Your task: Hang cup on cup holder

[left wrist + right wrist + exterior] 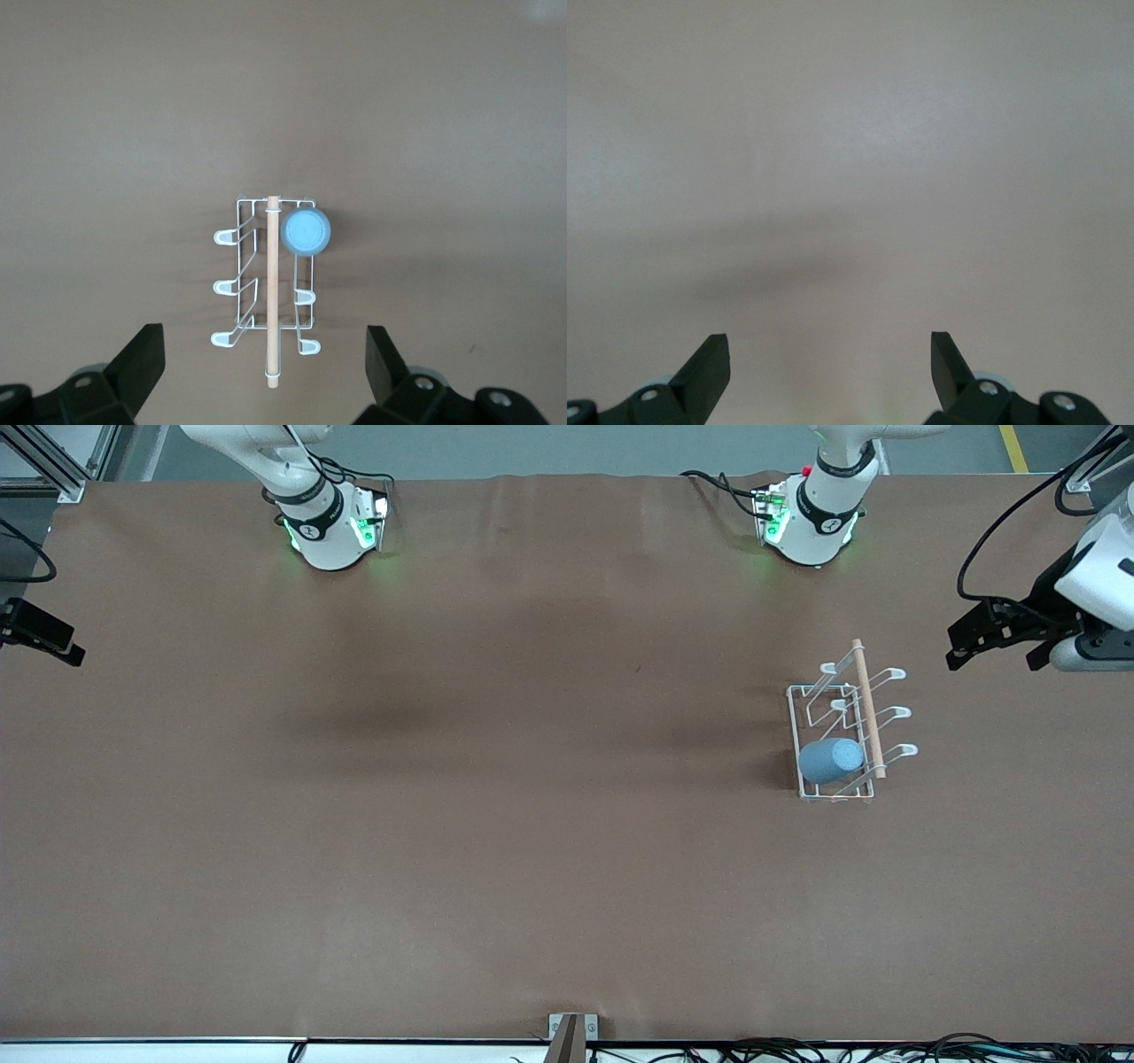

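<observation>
The white wire cup holder (808,691) with a wooden rod (868,708) along its top stands on the table toward the left arm's end. The light-blue cup (831,760) rests tilted on the holder, on the prong nearest the front camera, on the side facing the right arm's end. My left gripper (997,657) hangs open and empty in the air, beside the holder toward the left arm's end of the table. In the left wrist view the cup (306,232) and holder (232,237) show between the spread fingers (146,354). My right gripper (830,350) is open and empty above bare table.
A brown cloth (496,797) covers the whole table. The two arm bases (330,536) (808,527) stand along the edge farthest from the front camera. Cables lie along the table's front edge (797,1050).
</observation>
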{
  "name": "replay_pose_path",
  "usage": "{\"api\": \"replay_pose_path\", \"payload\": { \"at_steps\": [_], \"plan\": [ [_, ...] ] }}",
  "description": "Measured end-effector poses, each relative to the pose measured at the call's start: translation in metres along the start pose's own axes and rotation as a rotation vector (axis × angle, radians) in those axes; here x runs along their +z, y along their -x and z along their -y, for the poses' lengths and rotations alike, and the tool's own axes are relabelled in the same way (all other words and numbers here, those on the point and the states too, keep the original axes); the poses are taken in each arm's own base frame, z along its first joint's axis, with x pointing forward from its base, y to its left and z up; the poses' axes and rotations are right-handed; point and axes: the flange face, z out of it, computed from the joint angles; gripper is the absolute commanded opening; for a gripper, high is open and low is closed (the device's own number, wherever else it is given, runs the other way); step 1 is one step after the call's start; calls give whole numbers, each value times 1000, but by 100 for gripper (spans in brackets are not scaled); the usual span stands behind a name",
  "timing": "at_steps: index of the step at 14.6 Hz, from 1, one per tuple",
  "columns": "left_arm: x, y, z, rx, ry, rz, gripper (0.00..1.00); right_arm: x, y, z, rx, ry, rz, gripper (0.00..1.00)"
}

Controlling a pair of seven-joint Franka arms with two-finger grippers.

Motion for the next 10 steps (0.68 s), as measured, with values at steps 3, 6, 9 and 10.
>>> {"api": "replay_pose_path", "payload": {
  "at_steps": [3, 6, 9, 10],
  "plan": [
    [-7, -3, 1, -2, 2, -29, 100, 1, 1, -1, 1, 0, 9, 100],
    [-20, -9, 4, -8, 3, -32, 100, 1, 1, -1, 2, 0, 9, 100],
    [-29, -8, 12, -22, 2, 13, 100, 1, 1, -2, 4, 0, 9, 100],
    [-29, -7, 15, -36, 9, 21, 100, 1, 1, -2, 4, 0, 9, 100]
  ]
}}
